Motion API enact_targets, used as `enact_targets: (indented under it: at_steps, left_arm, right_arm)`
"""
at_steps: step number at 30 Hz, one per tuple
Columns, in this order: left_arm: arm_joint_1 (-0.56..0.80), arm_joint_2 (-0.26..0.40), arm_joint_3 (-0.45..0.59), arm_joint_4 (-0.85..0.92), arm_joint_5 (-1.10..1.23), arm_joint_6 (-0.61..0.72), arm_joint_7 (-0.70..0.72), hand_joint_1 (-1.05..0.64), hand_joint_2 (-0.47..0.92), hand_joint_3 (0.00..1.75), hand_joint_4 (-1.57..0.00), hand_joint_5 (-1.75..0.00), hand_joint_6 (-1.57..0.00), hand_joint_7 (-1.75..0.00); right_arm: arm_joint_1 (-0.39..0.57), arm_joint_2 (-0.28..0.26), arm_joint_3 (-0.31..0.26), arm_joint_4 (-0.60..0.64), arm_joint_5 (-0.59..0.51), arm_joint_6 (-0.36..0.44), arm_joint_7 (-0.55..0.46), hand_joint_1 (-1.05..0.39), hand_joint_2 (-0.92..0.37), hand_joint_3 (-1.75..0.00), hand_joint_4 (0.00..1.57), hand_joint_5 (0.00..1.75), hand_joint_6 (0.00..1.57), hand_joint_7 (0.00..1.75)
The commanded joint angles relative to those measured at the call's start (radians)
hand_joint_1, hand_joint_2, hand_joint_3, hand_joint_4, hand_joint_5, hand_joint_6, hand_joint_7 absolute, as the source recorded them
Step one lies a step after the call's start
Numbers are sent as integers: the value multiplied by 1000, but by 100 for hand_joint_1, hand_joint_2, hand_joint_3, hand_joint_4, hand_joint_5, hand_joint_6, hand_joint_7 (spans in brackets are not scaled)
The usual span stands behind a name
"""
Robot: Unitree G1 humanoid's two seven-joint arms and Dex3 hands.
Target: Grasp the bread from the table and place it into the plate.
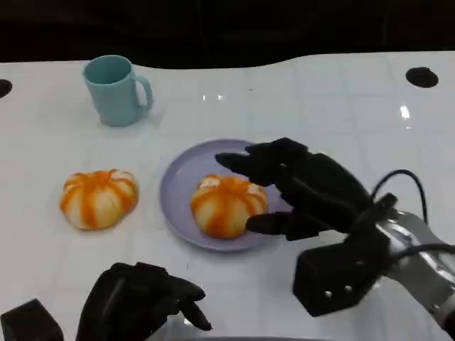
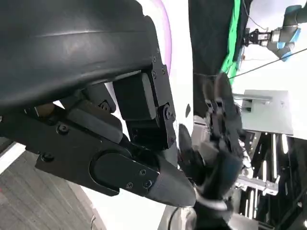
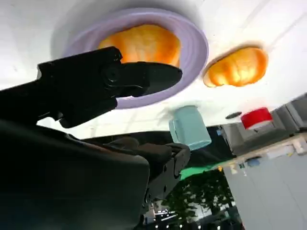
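On the white table [image 1: 320, 99], a lilac plate [image 1: 174, 188] is seen at centre, and one bread [image 1: 226, 204] is seated inside it, near the plate's middle. The right hand [image 1: 298, 188] is positioned around this bread — fingers [image 1: 238, 163] spread above and beside it, with no firm grip evident; contact cannot be confirmed. A second bread [image 1: 97, 197] is located left of the plate, apart from it. Behind, a teal mug [image 1: 114, 90] is stood upright. The left hand [image 1: 142, 302] is held low at the near edge, fingers curled in, nothing held.
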Motion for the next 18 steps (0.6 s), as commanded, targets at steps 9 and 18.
enact_targets:
  at_steps: [9, 18]
  left_arm:
    - [4, 13, 10, -6, -7, 9, 6, -96, 89, 0, -124, -89, -155, -1]
    - [24, 15, 11, -20, -9, 2, 2, -97, 90, 0, -123, -90, -155, 0]
  right_arm:
    - [288, -25, -137, -201, 349, -173, 118, -44, -92, -31, 36, 92, 62, 22]
    - [415, 17, -200, -233, 605, -197, 225, -29, -92, -40, 57, 133, 61, 94]
